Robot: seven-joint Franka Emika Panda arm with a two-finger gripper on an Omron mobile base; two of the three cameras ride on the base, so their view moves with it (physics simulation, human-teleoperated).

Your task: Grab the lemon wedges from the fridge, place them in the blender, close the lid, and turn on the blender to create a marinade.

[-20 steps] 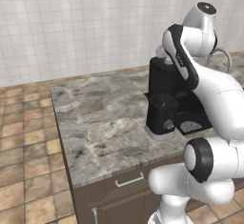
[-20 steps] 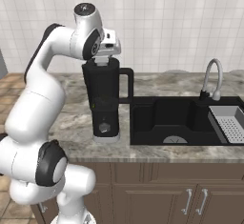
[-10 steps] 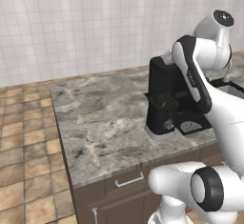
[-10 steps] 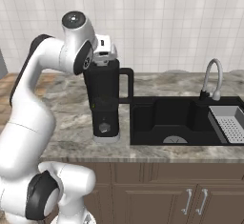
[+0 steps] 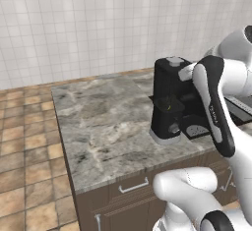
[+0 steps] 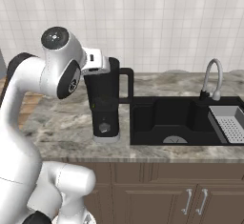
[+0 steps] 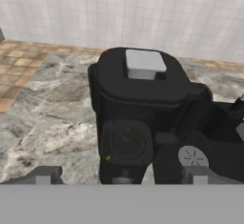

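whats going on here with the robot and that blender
The robot arm is at the blender, which stands on the marble counter next to the dark sink. The lid is on the jar, with its grey cap on top. The gripper is open and holds nothing; it hangs above and in front of the blender, looking down at the round knob on its base. A bit of yellow-green shows on the blender's base.
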